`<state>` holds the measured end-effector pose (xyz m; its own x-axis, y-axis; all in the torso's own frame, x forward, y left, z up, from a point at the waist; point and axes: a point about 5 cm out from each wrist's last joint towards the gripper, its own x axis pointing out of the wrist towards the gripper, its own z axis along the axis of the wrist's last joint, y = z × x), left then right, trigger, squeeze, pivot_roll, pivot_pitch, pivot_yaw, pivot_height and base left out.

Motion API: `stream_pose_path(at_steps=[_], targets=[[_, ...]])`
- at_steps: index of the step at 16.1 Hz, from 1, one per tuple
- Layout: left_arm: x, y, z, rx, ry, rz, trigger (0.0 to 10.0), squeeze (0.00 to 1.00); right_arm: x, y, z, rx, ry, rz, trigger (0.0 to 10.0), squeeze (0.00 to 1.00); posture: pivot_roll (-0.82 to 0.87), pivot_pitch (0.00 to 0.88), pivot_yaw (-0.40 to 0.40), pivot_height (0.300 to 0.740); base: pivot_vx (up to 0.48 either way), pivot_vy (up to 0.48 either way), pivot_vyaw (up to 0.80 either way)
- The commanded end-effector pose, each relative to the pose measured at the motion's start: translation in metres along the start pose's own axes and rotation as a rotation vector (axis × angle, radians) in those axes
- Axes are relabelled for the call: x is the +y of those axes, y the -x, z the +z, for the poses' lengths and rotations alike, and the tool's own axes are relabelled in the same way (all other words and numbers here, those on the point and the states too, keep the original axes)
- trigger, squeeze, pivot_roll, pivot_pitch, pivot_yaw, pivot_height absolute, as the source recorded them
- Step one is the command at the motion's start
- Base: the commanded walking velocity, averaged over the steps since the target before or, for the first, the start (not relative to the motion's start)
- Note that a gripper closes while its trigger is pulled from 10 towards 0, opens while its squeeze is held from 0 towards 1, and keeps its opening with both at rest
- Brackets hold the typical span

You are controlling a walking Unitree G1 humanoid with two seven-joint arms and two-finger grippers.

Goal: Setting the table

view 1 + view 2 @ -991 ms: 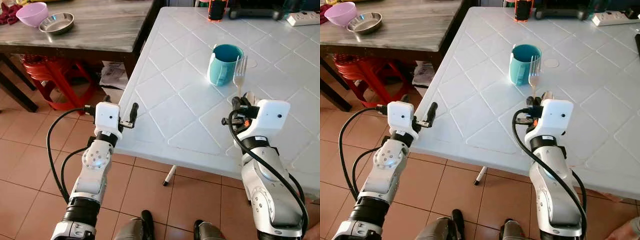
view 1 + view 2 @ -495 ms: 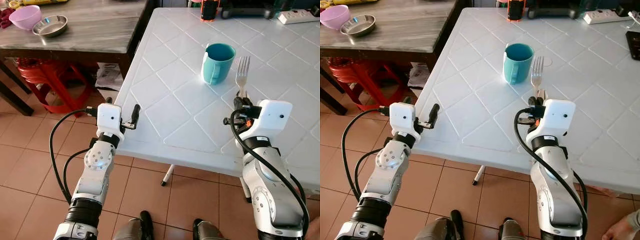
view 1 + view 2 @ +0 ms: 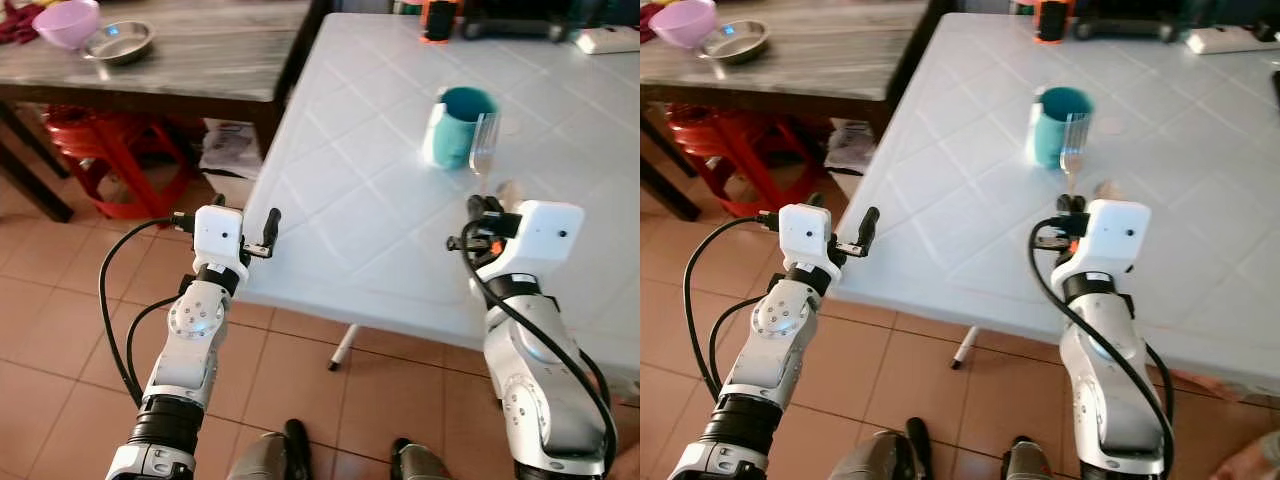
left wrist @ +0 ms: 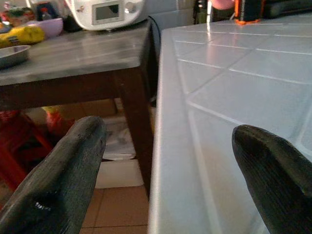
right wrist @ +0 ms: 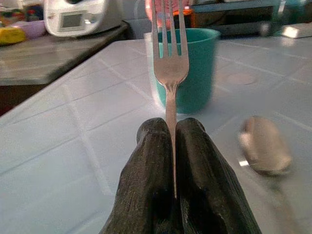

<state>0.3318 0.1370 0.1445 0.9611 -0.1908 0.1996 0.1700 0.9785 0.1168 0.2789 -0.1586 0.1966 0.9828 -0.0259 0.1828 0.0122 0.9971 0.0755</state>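
Right wrist view is showing the fork (image 5: pixel 168 58) standing tines-up, its handle pinched between the closed fingers of the right end effector (image 5: pixel 173 141). Just beyond it the teal mug (image 5: pixel 187 68) is sitting on the white tabletop (image 3: pixel 340 190), a spoon (image 5: pixel 263 151) lying beside. Carrying appears underway; next, lowering the fork flat near the mug. Left end effector (image 4: pixel 170 161) is hovering open, empty, at the tabletop's edge.
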Motion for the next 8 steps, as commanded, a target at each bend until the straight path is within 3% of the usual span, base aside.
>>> stream_pose_path(at_steps=[1,8], targets=[[0.0011,0.0017,-0.0006,0.006,-0.005,-0.010,10.0,0.00,-0.0001,0.0015,-0.0007,0.001,-0.007,0.004,10.0,0.00,-0.17,0.205,0.100,0.740,0.000,0.319,0.00],[0.0008,0.0017,-0.0015,0.010,-0.008,-0.017,10.0,0.00,-0.0013,0.0017,-0.0018,0.003,-0.012,-0.005,10.0,0.00,-0.17,0.204,0.103,0.740,0.000,0.323,0.00]])
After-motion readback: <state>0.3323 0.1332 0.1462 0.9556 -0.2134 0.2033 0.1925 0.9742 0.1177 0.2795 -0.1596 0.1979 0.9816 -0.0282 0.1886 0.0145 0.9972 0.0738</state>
